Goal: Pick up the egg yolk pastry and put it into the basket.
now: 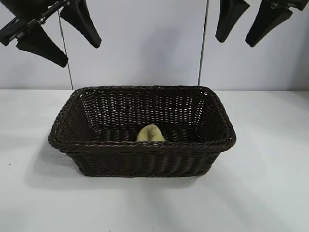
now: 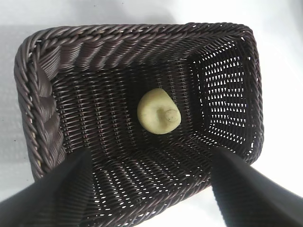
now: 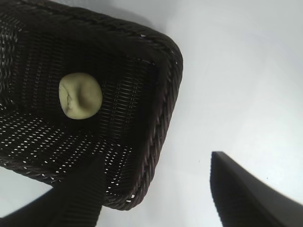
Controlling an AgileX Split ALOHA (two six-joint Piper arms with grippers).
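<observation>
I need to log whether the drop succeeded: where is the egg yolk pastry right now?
The egg yolk pastry lies on the floor of the basket, near the middle and just behind its front rim in the exterior view, touching neither gripper.

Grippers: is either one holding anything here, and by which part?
Nothing is held. The left gripper and right gripper both hang open and empty above the basket; the pastry lies loose on its floor.
</observation>
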